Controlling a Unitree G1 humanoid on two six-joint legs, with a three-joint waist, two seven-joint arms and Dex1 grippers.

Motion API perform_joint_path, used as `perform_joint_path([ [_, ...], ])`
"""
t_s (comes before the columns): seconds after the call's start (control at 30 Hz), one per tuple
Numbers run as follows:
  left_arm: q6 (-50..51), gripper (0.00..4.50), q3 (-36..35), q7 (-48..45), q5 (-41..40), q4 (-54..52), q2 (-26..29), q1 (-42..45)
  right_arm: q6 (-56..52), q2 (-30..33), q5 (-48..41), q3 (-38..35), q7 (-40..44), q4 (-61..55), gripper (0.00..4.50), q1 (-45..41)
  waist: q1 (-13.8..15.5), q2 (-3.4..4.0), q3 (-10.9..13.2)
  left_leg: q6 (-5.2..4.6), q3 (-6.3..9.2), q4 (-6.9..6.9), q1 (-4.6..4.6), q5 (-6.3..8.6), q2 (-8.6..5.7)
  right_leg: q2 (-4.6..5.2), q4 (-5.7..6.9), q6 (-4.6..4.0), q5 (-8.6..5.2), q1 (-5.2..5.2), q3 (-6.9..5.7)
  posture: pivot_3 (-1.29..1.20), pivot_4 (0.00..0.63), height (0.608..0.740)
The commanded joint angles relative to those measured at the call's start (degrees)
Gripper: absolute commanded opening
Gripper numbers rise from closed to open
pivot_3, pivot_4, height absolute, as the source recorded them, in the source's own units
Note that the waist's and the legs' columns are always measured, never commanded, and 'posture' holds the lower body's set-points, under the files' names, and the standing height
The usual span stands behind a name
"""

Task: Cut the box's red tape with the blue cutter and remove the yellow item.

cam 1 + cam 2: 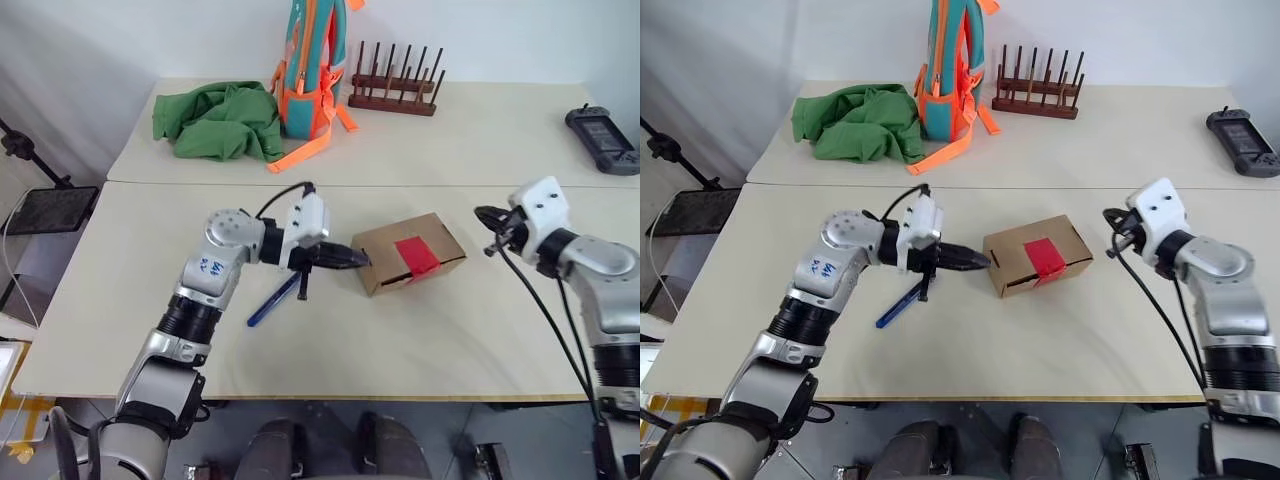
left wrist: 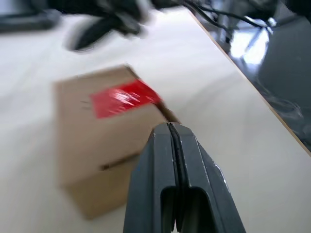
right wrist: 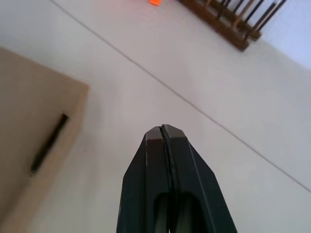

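Observation:
The brown cardboard box lies closed mid-table, with the red tape across its lid seam and down its front. The blue cutter rests on the table to the box's left, under my left arm. My left gripper is shut and empty, pointing right, its tips at the box's left end; whether they touch it I cannot tell. My right gripper is shut and empty, hovering off the box's right end, pointing left. The yellow item is hidden.
A green cloth, a teal and orange backpack and a wooden peg rack stand along the far table. A black handheld game controller lies at the far right. The table's near edge runs just below the arms.

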State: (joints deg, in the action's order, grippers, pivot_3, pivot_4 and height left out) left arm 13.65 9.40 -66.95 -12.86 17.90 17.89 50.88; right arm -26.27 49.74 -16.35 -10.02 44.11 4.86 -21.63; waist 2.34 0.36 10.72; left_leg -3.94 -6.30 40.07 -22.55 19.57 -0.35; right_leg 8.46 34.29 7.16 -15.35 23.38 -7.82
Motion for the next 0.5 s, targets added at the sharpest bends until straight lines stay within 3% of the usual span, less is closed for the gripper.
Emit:
perform_joint_path([
  [0.03,-5.59,0.02,0.79,10.8,7.43,17.2,-2.67,9.36,-19.02,5.73,-9.95,-2.19,6.31,-15.4,0.0,8.3,0.62,-0.05,-0.02,-0.03,0.06,0.05,-0.04,-0.01,-0.01,-0.01,-0.07,0.01,0.01,-0.02,-0.06,0.0,0.15,0.74],
  [0.23,-11.19,0.02,5.88,10.65,14.62,31.27,-5.51,14.66,-24.66,2.53,-12.72,-0.06,3.22,-23.8,0.0,10.5,-0.64,-0.09,0.0,-0.14,-0.23,-0.01,0.1,0.06,-0.03,0.03,-0.14,0.12,0.12,0.0,0.11,0.0,0.15,0.74],
  [0.5,-5.21,0.02,6.45,-2.42,11.17,24.6,-6.23,12.21,-19.27,-1.59,-8.5,5.59,0.74,-19.12,0.0,2.6,-0.95,-0.1,0.0,-0.1,-0.29,0.02,-0.07,0.06,-0.02,0.02,-0.11,0.1,0.13,0.21,0.11,0.0,0.15,0.74],
])
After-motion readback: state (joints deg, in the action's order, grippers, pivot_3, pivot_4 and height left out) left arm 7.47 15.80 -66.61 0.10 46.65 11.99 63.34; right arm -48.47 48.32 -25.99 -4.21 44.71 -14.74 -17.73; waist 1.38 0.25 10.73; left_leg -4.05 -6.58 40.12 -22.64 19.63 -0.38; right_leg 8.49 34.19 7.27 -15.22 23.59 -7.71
